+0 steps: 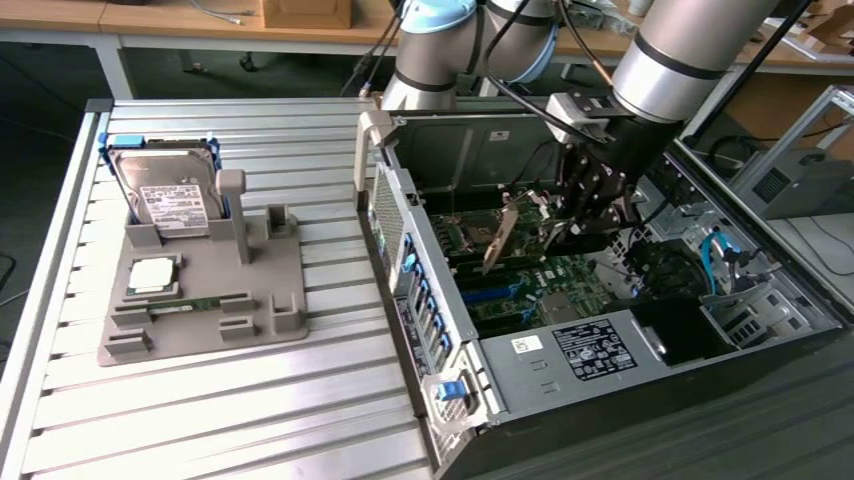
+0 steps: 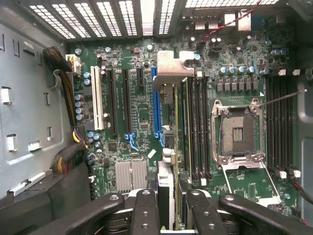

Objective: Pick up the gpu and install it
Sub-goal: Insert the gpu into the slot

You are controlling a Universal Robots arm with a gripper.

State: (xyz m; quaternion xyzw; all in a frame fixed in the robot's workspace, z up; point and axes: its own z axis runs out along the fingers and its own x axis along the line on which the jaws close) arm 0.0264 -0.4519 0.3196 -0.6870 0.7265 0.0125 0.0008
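The gpu (image 1: 505, 236) is a thin card with a greenish-brown face, standing on edge and tilted inside the open computer case (image 1: 424, 290). My gripper (image 1: 587, 222) reaches down into the case and is shut on the card. In the wrist view the gpu (image 2: 176, 147) appears edge-on between my black fingers (image 2: 146, 210), with its silver bracket (image 2: 168, 68) at the far end. It hangs over the green motherboard (image 2: 137, 112), close beside the long blue slot (image 2: 155, 103). I cannot tell whether it touches the board.
A grey fixture (image 1: 274, 315) on the slatted table holds a hard drive (image 1: 167, 190), a square chip (image 1: 151, 275) and a memory stick (image 1: 200, 302). Inside the case are the bare processor socket (image 2: 238, 134), black memory slots (image 2: 200, 127), cable bundles (image 2: 63, 88) and a power supply (image 1: 587, 350).
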